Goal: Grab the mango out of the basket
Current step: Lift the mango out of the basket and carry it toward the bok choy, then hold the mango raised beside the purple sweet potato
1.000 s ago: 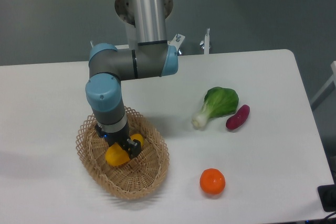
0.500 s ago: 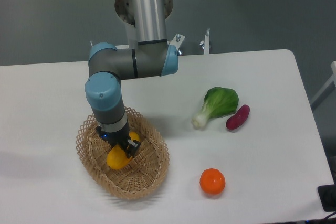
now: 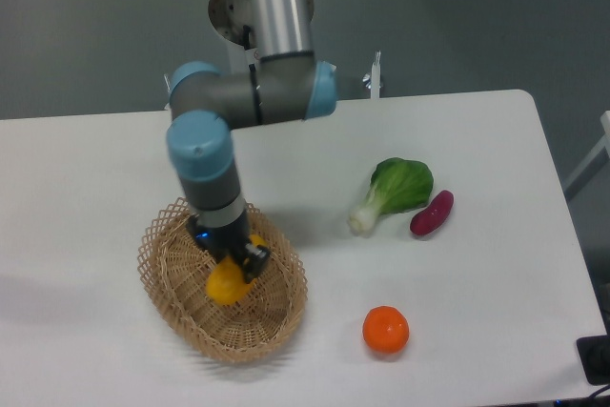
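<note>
A white counter (image 3: pixel 114 159) is viewed from above and in front, with a grey floor behind it. A robot arm with silver tubes and light blue joint caps reaches down from the top of the view toward the left half of the counter.

An oval tan wicker basket (image 3: pixel 172 307) with an open lattice rim is set on the near left part of the counter. The claw (image 3: pixel 235 261) is lowered over the middle of this basket. The mango (image 3: pixel 226 285), a smooth yellow-orange fruit, is pinched by the claw: dark fingers are seen pressed against its upper part, and most of the fruit shows below and to the left of them. A smaller patch of yellow shows above the fingers. It cannot be told whether the mango rests on the basket weave or is held just clear of it.

On the right half of the counter, well apart from the basket, a leafy green vegetable (image 3: pixel 396 190) with a pale stalk is laid, and a small purple oblong vegetable (image 3: pixel 432 213) lies just beside it on its right. A round orange fruit (image 3: pixel 385 329) sits nearer the front edge, to the right of the basket and in front of the vegetables.
</note>
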You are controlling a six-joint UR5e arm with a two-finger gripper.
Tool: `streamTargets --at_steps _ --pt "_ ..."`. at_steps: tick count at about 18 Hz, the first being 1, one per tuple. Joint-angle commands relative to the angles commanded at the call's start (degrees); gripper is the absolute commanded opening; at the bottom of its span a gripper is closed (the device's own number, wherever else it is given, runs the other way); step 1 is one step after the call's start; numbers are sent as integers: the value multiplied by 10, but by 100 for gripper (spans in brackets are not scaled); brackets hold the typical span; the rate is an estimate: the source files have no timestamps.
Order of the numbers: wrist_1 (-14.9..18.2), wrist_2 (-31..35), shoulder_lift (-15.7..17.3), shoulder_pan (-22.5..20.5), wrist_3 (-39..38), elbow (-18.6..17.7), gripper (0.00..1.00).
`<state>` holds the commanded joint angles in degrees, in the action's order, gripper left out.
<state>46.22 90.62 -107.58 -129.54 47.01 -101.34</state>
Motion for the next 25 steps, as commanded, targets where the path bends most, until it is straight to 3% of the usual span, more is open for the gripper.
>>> streamTargets --at_steps 4,10,14,19,25 --pt "46 -13 28 -67 87 6 46" --pt "107 -47 39 -162 221 39 46" --pt "108 -66 34 -211 301 49 46" --pt "108 -68 0 -252 374 81 46" --pt "110 -70 -4 -262 388 89 46"
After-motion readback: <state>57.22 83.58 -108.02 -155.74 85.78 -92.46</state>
